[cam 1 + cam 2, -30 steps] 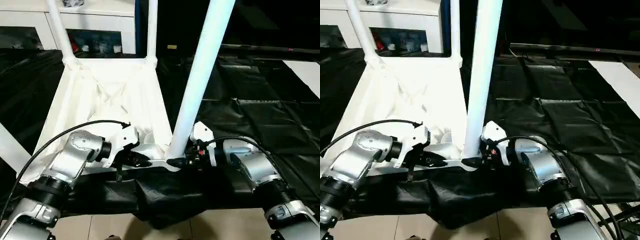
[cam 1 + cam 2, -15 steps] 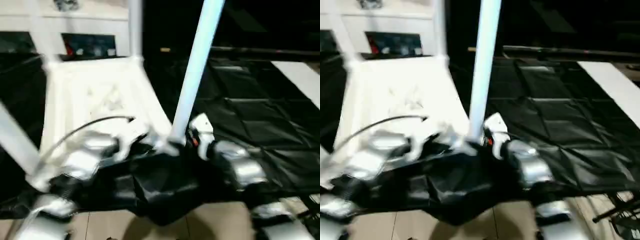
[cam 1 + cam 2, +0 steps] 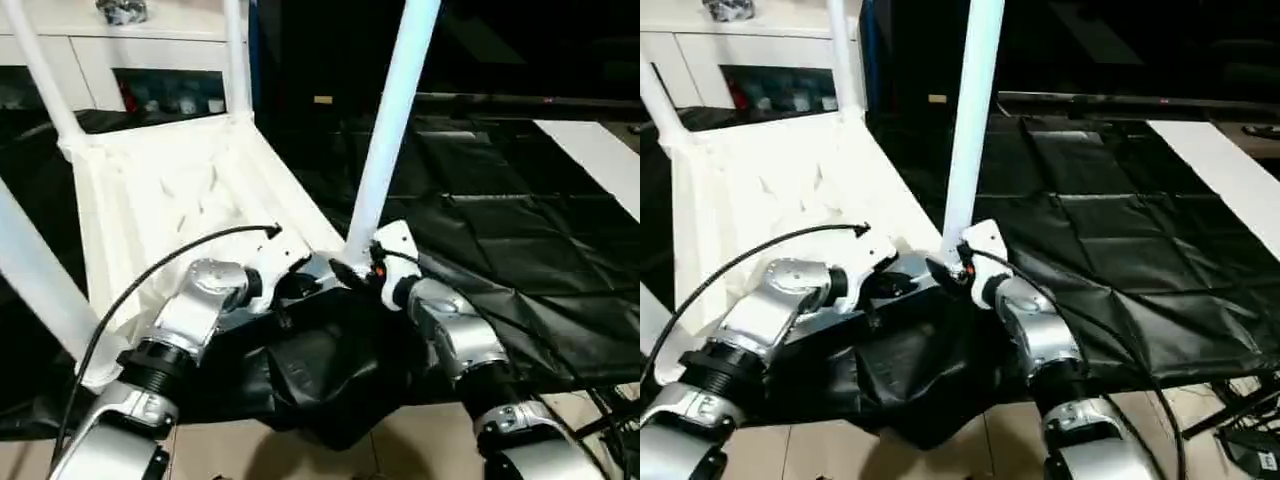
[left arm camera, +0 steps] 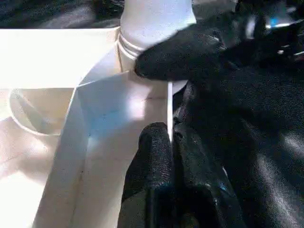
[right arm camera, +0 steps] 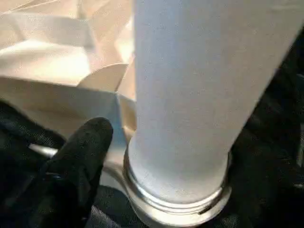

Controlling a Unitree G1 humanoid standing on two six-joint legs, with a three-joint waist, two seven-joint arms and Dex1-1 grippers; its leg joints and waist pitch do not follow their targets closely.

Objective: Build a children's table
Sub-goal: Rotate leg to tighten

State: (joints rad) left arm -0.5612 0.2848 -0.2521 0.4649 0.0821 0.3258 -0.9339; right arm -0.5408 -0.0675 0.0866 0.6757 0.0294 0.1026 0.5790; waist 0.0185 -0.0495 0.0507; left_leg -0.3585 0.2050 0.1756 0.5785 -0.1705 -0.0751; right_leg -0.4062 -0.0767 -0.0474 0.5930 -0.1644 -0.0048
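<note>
The children's table lies upside down, its ribbed white top facing up with tube legs standing in the corner sockets. The near right leg rises from its socket ring. My left gripper is shut on the top's thin near rim, just beside that corner. My right gripper is at the base of the same leg. It stands open, and one black finger sits a little apart from the tube.
A white cabinet with glass doors stands behind the table. A crumpled black sheet covers the work table under and to the right of it, with a white panel at the far right. Beige tiles show nearest me.
The whole picture has shifted with my head. Both grippers stay at the near right corner. My right gripper's fingers now stand wider around the leg base.
</note>
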